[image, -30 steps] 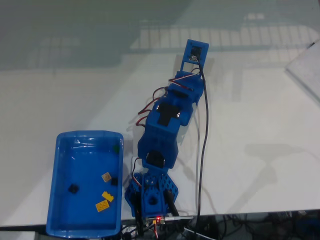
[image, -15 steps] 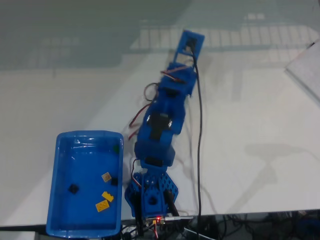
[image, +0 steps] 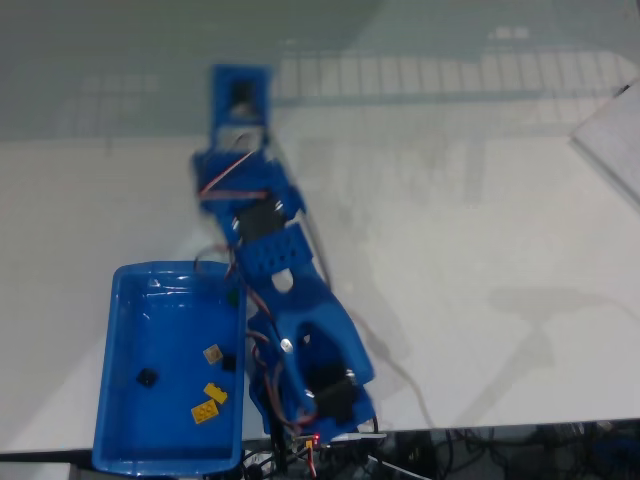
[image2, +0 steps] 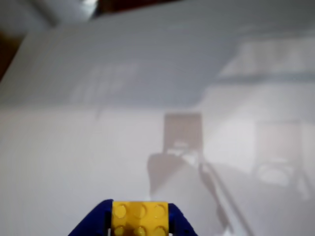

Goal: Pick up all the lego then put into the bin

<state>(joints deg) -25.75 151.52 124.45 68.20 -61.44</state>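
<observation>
In the wrist view, a yellow lego brick (image2: 140, 218) is pinched between the gripper (image2: 140, 223) fingers above the white table (image2: 98, 147). In the fixed view, the bin (image: 120, 400) sits near left, holding other bricks (image: 208, 400).

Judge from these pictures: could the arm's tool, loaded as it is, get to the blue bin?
Probably yes. The tool grips a yellow brick, and the bin sits open-topped right beside the arm's base, nothing between them.
</observation>
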